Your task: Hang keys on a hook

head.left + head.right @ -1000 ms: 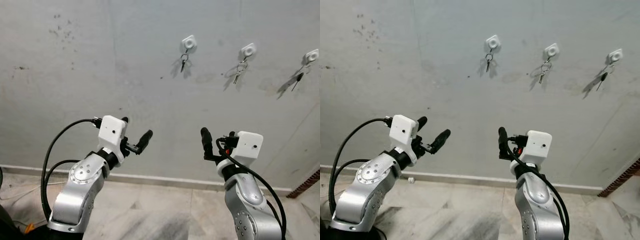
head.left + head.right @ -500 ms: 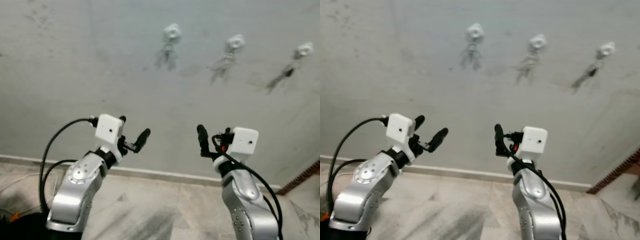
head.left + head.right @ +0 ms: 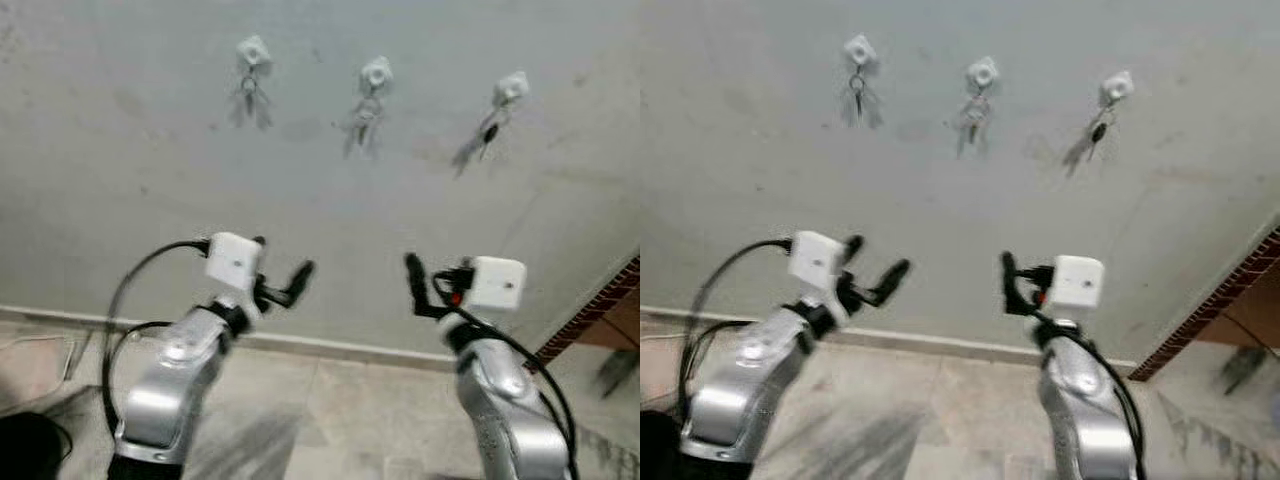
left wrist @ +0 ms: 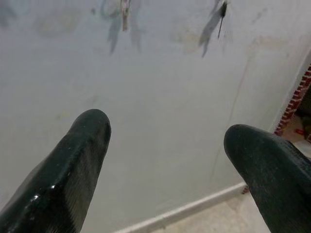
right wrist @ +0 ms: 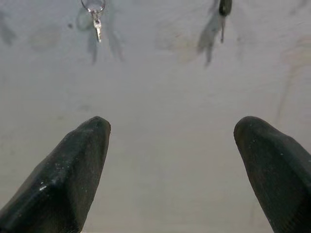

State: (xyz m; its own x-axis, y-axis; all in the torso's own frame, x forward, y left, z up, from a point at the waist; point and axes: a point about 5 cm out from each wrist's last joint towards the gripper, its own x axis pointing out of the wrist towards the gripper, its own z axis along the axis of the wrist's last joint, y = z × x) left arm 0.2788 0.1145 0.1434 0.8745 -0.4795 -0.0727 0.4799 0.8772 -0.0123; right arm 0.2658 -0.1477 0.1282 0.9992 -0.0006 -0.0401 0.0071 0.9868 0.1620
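Observation:
Three white hooks are fixed high on the grey wall: the left hook point(image 3: 253, 50), the middle hook point(image 3: 376, 72) and the right hook point(image 3: 511, 87). A set of keys hangs from each: left keys point(image 3: 250, 92), middle keys point(image 3: 364, 112), and dark right keys point(image 3: 487, 126). Both arms are raised in front of the wall, well below the hooks. My left gripper point(image 3: 282, 262) is open and holds nothing. My right gripper point(image 3: 425, 283) is open too, with its fingers point(image 5: 68, 179) spread wide and nothing between them. The right wrist view looks up at the middle keys point(image 5: 96, 20) and right keys point(image 5: 223, 8).
A pale baseboard point(image 3: 350, 350) runs along the foot of the wall above a tiled floor point(image 3: 340, 420). A red brick edge point(image 3: 598, 312) ends the wall at the right. A dark object point(image 3: 28, 448) sits at the lower left.
The whole picture has shifted left, so the camera has turned right. The hooks now sit nearer the middle and more of the brick edge shows. Both arms have moved too.

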